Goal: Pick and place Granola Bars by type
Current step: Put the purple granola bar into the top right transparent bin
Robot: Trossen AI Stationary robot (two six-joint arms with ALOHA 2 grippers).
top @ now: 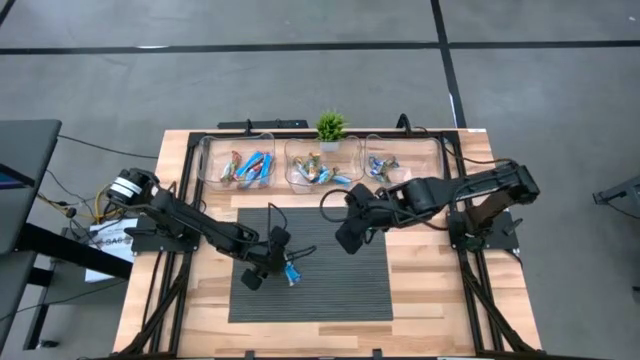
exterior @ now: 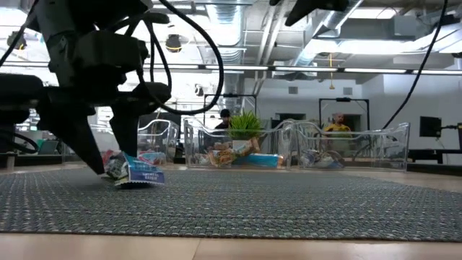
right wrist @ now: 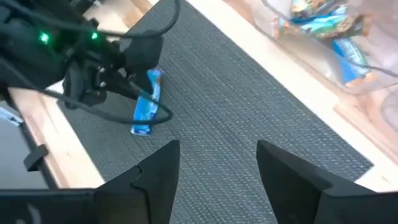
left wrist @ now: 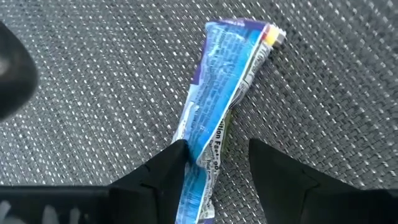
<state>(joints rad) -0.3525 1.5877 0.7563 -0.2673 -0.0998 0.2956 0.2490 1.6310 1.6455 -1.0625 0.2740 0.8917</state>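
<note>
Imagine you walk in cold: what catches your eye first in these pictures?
Probably the blue granola bar lying on the dark mat, with the left gripper down at it, fingers open astride one end. Next, the three clear bins of wrapped bars along the table's far edge, a small green plant behind them. The right gripper hovers open above the mat.

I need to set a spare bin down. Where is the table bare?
The mat is bare right of the blue bar at the left pincer. The right pincer hovers nearer the crowded bins.

three clear bins (top: 236, 160), one plant (top: 331, 127), two arms
</note>
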